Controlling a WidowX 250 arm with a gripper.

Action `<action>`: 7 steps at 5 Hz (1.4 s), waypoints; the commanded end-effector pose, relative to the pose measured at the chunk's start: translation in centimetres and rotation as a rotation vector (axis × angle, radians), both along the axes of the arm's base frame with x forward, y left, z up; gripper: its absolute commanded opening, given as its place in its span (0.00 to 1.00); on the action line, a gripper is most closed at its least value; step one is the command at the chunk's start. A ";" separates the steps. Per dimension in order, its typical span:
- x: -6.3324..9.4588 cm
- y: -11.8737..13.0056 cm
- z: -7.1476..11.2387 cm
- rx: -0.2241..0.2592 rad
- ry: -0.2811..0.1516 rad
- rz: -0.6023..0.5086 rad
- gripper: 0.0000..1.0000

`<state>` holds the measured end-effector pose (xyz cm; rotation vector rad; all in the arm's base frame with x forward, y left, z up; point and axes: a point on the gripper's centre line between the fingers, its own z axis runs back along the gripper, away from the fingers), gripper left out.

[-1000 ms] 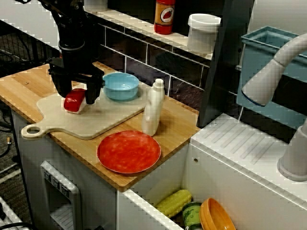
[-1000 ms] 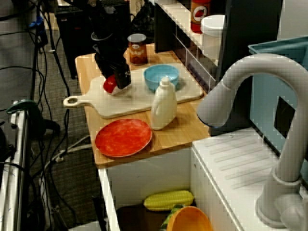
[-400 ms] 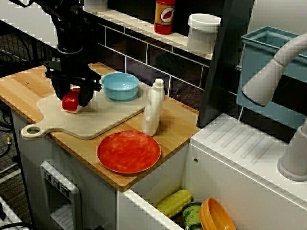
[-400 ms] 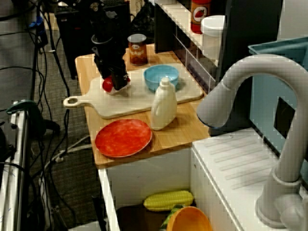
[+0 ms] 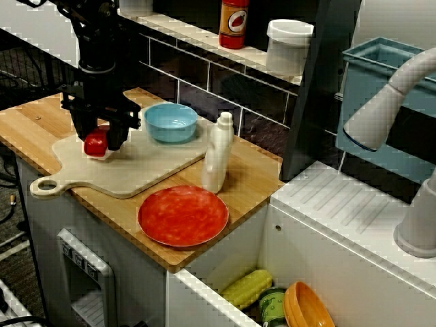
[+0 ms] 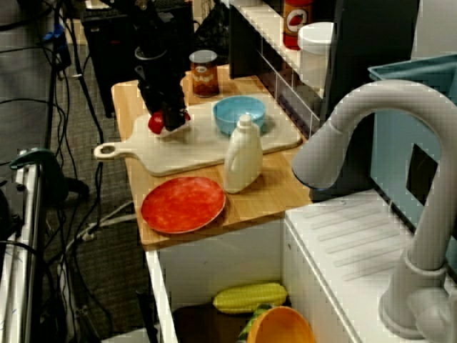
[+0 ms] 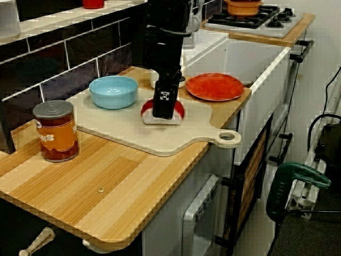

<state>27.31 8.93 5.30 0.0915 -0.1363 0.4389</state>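
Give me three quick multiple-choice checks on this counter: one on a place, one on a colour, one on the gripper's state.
1. Where does the light blue round bowl stand? A) on the pale wooden cutting board B) in the sink C) on the shelf
2. What colour is the flat round plate? A) green B) red-orange C) white
3. How is the black gripper? A) open above the plate B) shut on the red and white block C) out of view
1 A: it sits on the board. 2 B: red-orange in every view. 3 B: fingers clamp the block.
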 end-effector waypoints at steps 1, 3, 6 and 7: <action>0.4 -0.3 5.6 -0.040 -0.072 -0.055 0.00; 0.2 -3.8 6.6 -0.049 -0.069 -0.132 0.00; -1.8 -9.4 5.9 -0.040 -0.060 -0.247 0.00; -2.7 -10.9 6.1 -0.039 -0.067 -0.288 0.00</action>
